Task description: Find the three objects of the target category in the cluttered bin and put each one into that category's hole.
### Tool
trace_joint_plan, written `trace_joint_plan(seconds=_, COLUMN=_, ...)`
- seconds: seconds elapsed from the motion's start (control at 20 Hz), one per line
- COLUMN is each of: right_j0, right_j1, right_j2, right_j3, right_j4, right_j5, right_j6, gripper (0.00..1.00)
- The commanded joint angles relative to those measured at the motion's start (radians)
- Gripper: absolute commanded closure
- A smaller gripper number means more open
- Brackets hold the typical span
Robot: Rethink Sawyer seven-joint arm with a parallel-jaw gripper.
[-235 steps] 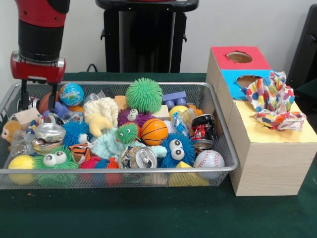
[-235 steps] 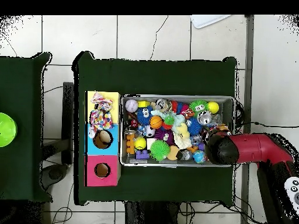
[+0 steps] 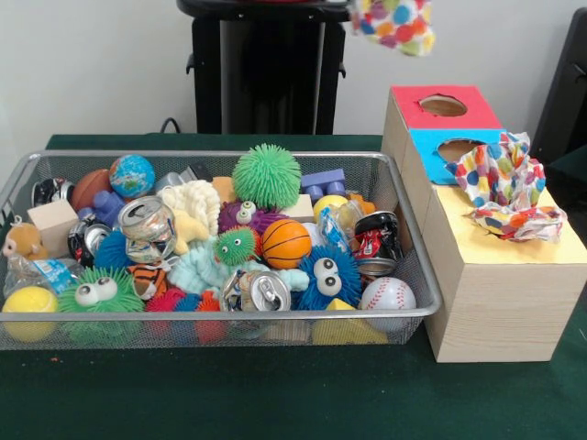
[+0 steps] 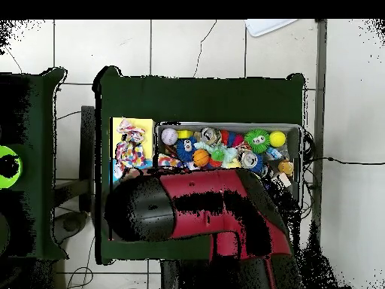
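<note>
My arm [image 4: 203, 207] hung over the box end of the worktop, hiding my gripper; I couldn't tell how it stood. A polka-dot cloth [image 3: 396, 22] dangled high at the front view's top edge, above the wooden box [image 3: 500, 293]; what held it was out of frame. More cloth lay bunched on the yellow surround, hiding the hole. The wire bin [image 3: 417, 275] sat just beside the box, full of toys.

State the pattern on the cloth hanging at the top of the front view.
White cloth with red, blue, yellow and green polka dots; front view shows it best.
</note>
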Motion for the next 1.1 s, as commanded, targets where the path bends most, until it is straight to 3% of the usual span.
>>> trace_joint_plan(seconds=0.05, right_j0=0.099, right_j1=0.064, right_j2=-0.077, right_j3=-0.103, right_j4=0.039, right_j5=0.117, right_j6=0.418, gripper=1.0)
trace_joint_plan(seconds=0.6, right_j0=0.259, right_j1=0.194, right_j2=-0.168, right_j3=-0.187, right_j4=0.028, right_j5=0.008, right_j6=0.56, gripper=1.0)
trace_joint_plan(seconds=1.1, right_j0=0.298, right_j1=0.265, right_j2=-0.227, right_j3=-0.151, right_j4=-0.007, right_j5=-0.171, right_j6=0.55, gripper=1.0)
